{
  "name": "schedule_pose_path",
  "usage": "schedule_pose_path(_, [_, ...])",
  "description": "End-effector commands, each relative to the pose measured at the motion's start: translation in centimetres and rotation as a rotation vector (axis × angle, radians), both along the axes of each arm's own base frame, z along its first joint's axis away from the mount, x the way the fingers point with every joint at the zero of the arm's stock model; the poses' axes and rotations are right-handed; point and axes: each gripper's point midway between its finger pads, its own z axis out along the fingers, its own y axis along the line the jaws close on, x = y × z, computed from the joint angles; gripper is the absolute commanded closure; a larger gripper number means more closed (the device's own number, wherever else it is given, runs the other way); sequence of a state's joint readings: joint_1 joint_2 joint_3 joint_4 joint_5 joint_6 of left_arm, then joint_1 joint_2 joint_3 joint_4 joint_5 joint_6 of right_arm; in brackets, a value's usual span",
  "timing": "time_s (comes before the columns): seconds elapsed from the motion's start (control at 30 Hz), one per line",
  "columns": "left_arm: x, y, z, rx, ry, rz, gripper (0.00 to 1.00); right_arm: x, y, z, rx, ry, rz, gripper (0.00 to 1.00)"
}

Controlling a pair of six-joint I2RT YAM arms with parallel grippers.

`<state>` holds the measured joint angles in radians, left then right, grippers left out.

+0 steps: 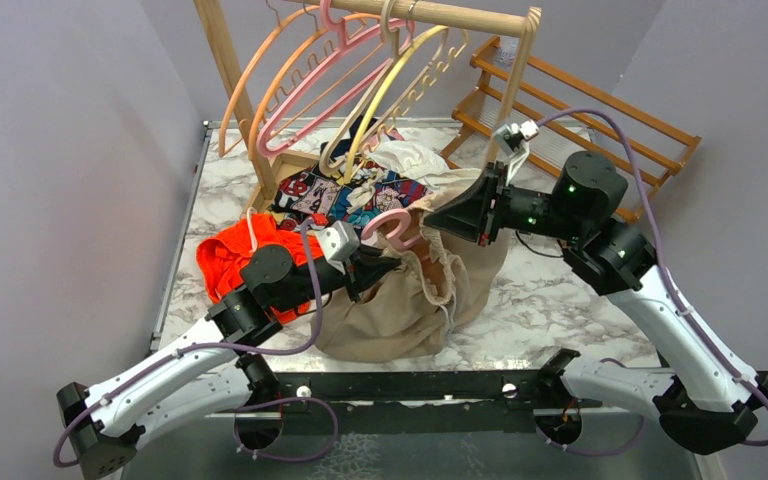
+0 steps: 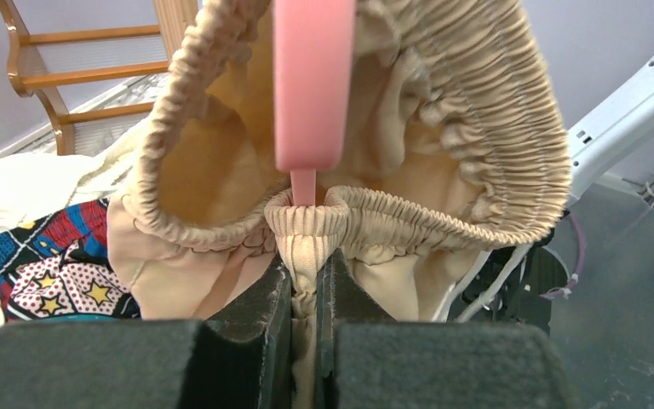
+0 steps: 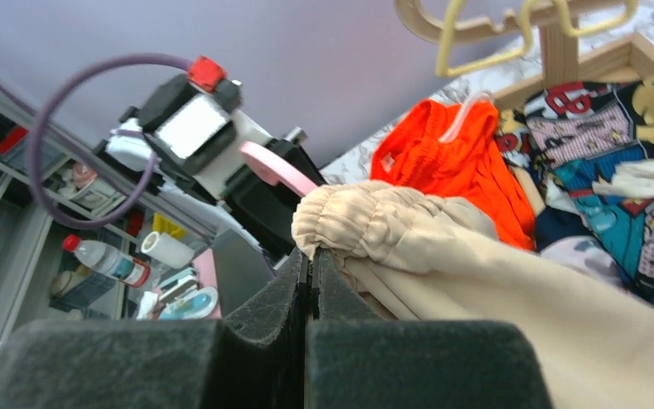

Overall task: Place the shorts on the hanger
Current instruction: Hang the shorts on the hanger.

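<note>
Two grippers are clamped on the beige gathered-waist fabric shorts point(image 1: 390, 318). The left gripper point(image 2: 305, 274) is closed on a pinched fold of the elastic waistband. The right gripper point(image 3: 311, 256) is closed on the waistband farther round, so the waist is held open while the legs lie slumped on the white marble table point(image 1: 560, 300). The pink plastic hanger point(image 2: 313, 77) is set inside that opening, its thin end meeting the fold just above the left fingertips; whether it is gripped too cannot be told. Just behind the shorts lie a bright orange garment point(image 1: 232, 252), with a pale drawstring-like loop, and a comic-print cloth point(image 1: 360, 195), whose lettering is too broken to be read.
</note>
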<state>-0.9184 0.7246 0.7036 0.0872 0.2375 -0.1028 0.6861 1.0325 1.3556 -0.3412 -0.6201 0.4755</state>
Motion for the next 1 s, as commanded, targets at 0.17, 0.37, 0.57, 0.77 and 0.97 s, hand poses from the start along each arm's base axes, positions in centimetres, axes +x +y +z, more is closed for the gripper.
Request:
schedule_pose_path(0.17, [-0.5, 0.2, 1.7, -0.11, -0.03, -0.007, 1.0, 1.5, -0.7, -8.9, -0.196, 0.174, -0.103, 0.99])
schedule_pose_path(0.37, [-0.3, -0.6, 0.5, -0.098, -0.006, -0.025, 1.0, 1.3, -1.2, -10.1, -0.266, 0.163, -0.093, 0.71])
schedule_pose_path(0.57, [-0.6, -0.1, -0.3, -0.109, 0.003, -0.02, 1.0, 1.0, -2.1, -9.5, -0.307, 0.098, -0.086, 0.4])
schedule_pose_path(0.77, [-0.5, 1.4, -2.4, -0.101, 0.023, 0.04, 1.0, 0.5, -3.3, -7.6, -0.299, -0.005, -0.106, 0.31])
schedule_pose_path(0.97, [-0.2, 2.1, -2.9, -0.083, 0.084, 0.082, 1.0, 0.2, -3.7, -9.4, -0.336, 0.011, -0.102, 0.38])
